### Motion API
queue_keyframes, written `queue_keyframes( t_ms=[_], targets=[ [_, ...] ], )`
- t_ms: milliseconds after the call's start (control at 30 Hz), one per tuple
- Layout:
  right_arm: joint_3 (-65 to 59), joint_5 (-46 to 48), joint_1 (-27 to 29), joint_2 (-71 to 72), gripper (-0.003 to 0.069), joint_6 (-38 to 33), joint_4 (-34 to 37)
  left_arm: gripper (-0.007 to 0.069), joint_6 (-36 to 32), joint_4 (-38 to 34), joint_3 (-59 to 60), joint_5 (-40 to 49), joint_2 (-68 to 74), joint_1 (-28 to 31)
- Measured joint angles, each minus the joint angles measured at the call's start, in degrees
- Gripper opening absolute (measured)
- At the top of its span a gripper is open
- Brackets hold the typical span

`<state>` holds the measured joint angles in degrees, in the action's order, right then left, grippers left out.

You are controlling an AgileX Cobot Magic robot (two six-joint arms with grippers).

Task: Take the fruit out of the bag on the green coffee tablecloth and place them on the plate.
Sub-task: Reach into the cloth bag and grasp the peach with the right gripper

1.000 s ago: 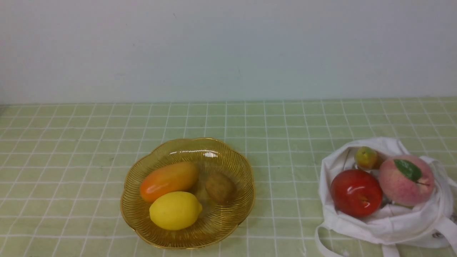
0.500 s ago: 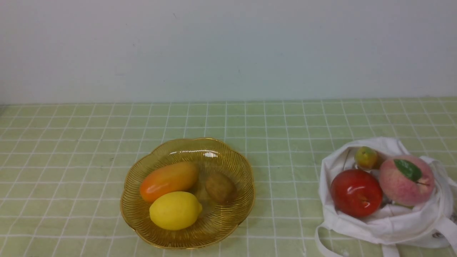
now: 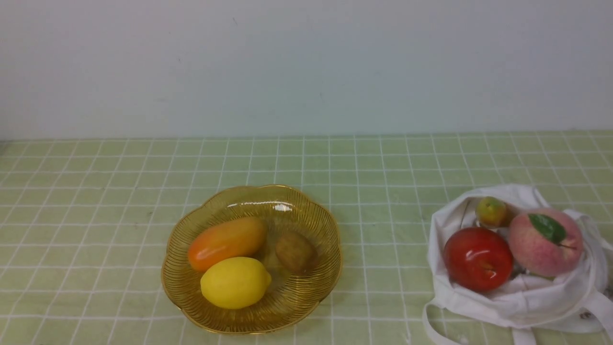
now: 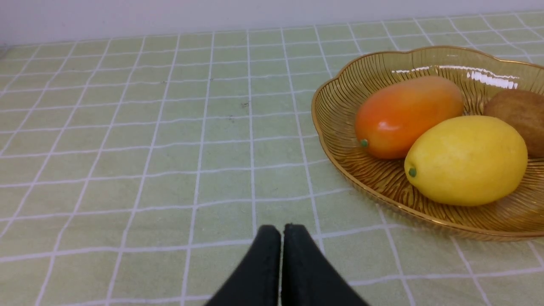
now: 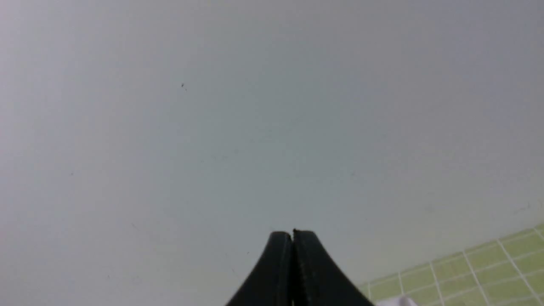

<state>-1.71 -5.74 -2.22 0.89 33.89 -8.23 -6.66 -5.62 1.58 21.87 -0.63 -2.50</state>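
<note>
Currently, left gripper [image 4: 282, 231] above near part of green tablecloth [image 3: 383, 268], beside plate [image 3: 306, 306], fingers together; right gripper [image 5: 292, 236] raised, aimed mostly at wall [image 3: 306, 67], tips together; red apple [image 3: 478, 259], pink peach [image 3: 545, 242] and small greenish fruit [image 3: 491, 212] in white bag [image 3: 517, 306], right of plate

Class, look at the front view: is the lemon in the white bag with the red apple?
No: the lemon lies in the amber dish, while the apple sits in the bag.
</note>
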Motion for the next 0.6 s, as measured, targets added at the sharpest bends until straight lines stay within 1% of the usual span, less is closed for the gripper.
queue_keyframes(
  t_ms=[67, 133, 200, 233, 333, 367, 433, 500, 567, 600],
  targets=[
    [0.0, -2.4, 0.0, 0.0, -0.0014, 0.0, -0.3, -0.0008, 0.0, 0.0, 0.0, 0.0, 0.0, 0.0],
    [0.0, -9.5, 0.1, 0.0, -0.0014, -0.3, -0.5, -0.0008, 0.0, 0.0, 0.0, 0.0, 0.0, 0.0],
    [0.0, -12.5, 0.2, 0.0, -0.0014, -0.9, -0.5, -0.0008, 0.0, 0.0, 0.0, 0.0, 0.0, 0.0],
    [0.0, -16.7, 0.3, 0.0, -0.0014, -2.1, 0.1, -0.0008, 0.0, 0.0, 0.0, 0.0, 0.0, 0.0],
    [0.0, -21.8, 0.5, 0.0, -0.0014, -3.3, 3.8, -0.0008, 0.0, 0.0, 0.0, 0.0, 0.0, 0.0],
    [0.0, -24.4, 0.5, 0.0, -0.0014, -3.5, 6.5, -0.0008, 0.0, 0.0, 0.0, 0.0, 0.0, 0.0],
    [0.1, -26.1, 0.7, 0.0, -0.0014, -4.0, 9.0, -0.0008, 0.0, 0.0, 0.0, 0.0, 0.0, 0.0],
    [2.0, -23.1, 0.7, -0.2, -0.0013, -5.7, 11.0, -0.0008, 0.0, 0.0, 0.0, 0.0, 0.0, 0.0],
    [8.9, -13.3, 0.7, -2.3, -0.0013, -9.6, 10.8, -0.0008, 0.0, 0.0, 0.0, 0.0, 0.0, 0.0],
    [8.9, -12.2, 0.7, -2.5, -0.0013, -9.6, 10.7, -0.0008, 0.0, 0.0, 0.0, 0.0, 0.0, 0.0]
  ],
)
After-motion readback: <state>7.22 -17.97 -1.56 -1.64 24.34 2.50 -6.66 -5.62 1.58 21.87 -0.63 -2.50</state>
